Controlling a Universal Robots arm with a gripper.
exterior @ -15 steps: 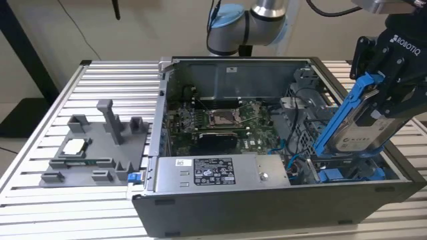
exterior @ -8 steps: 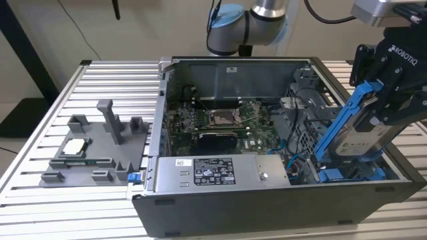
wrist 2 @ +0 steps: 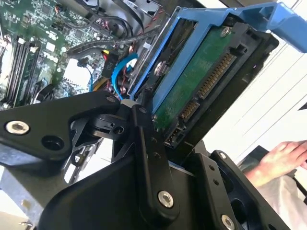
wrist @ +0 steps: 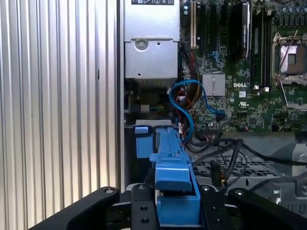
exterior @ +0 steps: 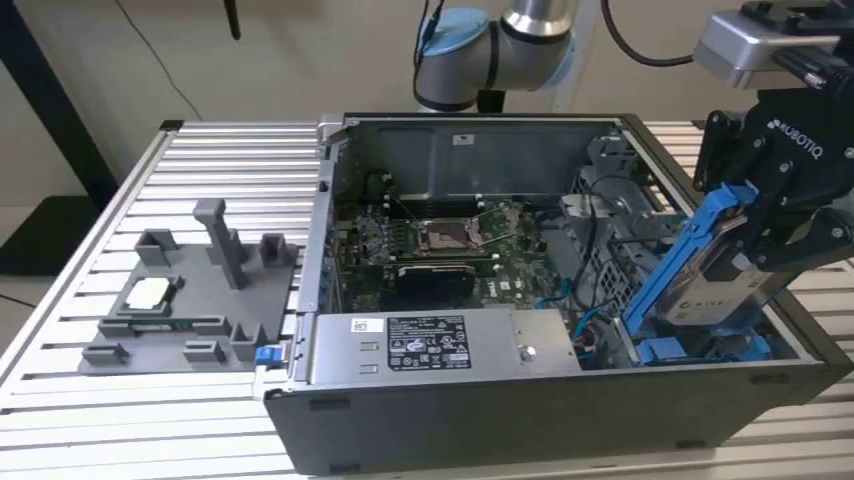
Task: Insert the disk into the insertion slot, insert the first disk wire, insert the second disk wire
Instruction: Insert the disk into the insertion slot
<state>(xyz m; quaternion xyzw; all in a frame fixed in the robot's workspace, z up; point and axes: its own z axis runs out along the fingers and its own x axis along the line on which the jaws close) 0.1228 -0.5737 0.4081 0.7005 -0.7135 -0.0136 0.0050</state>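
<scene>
Alu slat tbl (exterior: 200, 160) | beige wall (exterior: 294, 60); gripper (exterior: 745, 245) clamps disk (exterior: 707, 292) tilted over slot (exterior: 694, 350)

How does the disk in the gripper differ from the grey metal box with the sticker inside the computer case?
The disk is smaller; the power supply box is clearly larger. The disk stands steeply tilted, clamped in the gripper; the power supply box lies flat in the computer case. The disk sits in a bright blue carrier; the power supply box is bare grey metal. Both are rectangular and carry a label.
</scene>
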